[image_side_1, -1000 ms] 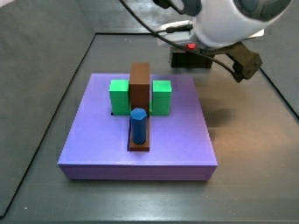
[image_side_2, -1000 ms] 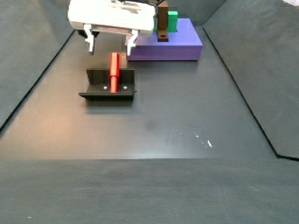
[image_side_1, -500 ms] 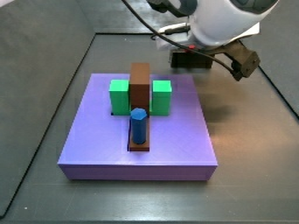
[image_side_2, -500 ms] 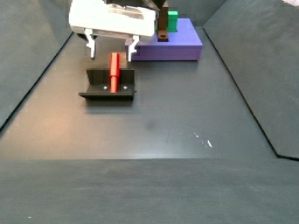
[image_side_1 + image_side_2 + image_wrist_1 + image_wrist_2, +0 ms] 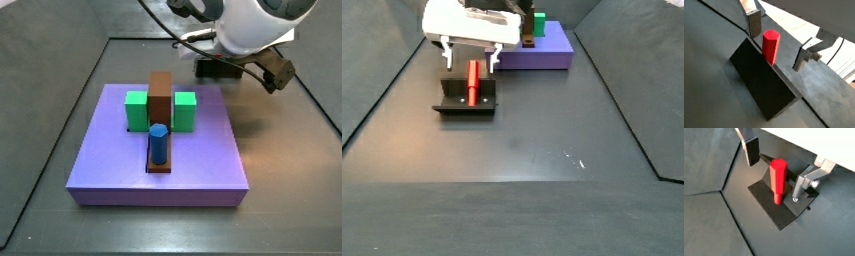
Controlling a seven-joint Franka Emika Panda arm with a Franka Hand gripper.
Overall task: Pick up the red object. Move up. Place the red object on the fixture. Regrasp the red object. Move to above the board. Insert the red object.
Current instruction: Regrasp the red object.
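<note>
The red object (image 5: pixel 472 82) is a thin red stick standing in the fixture (image 5: pixel 466 104), a dark low-walled bracket on the floor in front of the board (image 5: pixel 545 55). My gripper (image 5: pixel 472 58) hangs open over the stick's upper end, one finger on each side and a gap on both sides. Both wrist views show the red object (image 5: pixel 770 47) (image 5: pixel 778 180) standing between the fingers (image 5: pixel 754 22) (image 5: pixel 804 184) without touching them. The arm's white wrist hides the stick in a side view, where only part of the fixture (image 5: pixel 217 68) shows.
On the lavender board (image 5: pixel 201 165) stand two green blocks (image 5: pixel 136 111) (image 5: pixel 186 110), a long brown bar (image 5: pixel 160 95) and a blue peg (image 5: pixel 158 142). Dark floor stretches in front of the fixture, bounded by low walls at the sides.
The gripper has come down slightly towards the red object, still open. The stick, fixture and board have not moved.
</note>
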